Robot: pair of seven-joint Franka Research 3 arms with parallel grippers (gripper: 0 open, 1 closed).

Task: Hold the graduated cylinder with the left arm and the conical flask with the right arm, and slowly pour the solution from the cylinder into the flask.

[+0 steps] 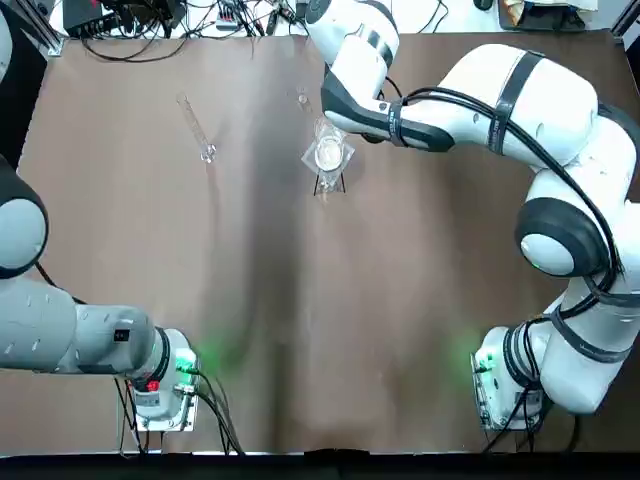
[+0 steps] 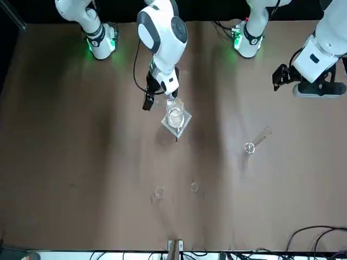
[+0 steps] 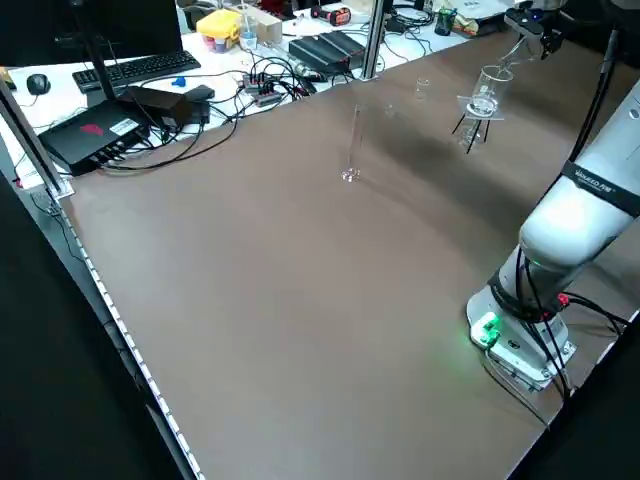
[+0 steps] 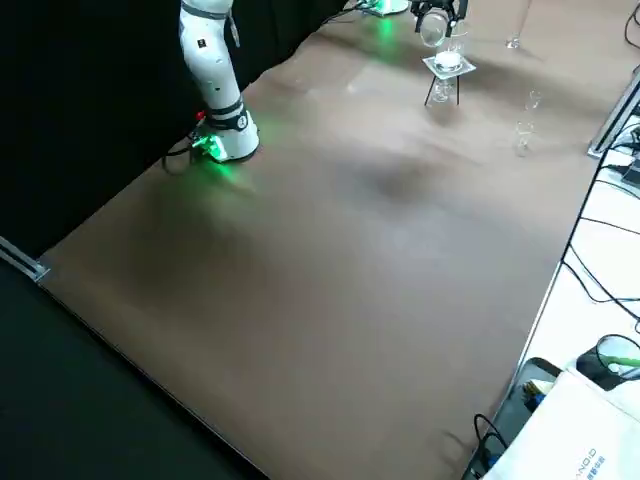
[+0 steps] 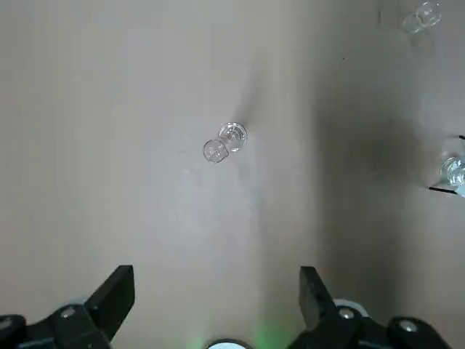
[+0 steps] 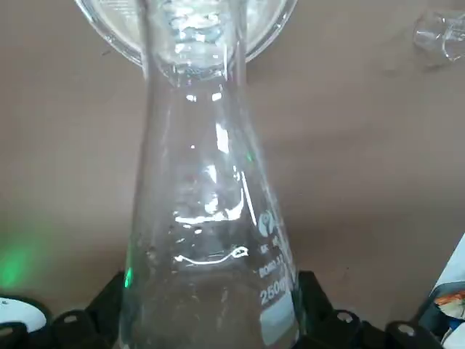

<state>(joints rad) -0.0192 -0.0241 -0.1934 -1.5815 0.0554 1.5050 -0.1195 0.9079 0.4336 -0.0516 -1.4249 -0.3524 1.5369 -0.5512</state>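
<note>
Where the brown tabletop [image 3: 260, 280] meets a white desk [image 3: 215, 65], the slim clear-glass cylinder [image 3: 354, 145] stands far left; the black left gripper [image 5: 218, 283] is spread, left; the black right gripper [image 6: 211, 294], far centre, grasps the conical clear-glass flask [image 6: 207, 233].

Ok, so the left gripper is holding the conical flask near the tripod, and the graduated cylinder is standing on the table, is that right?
Not quite: the right gripper, not the left gripper, holds the conical flask, as the right wrist view shows. It is near the tripod, and the graduated cylinder stands on the table.
</note>
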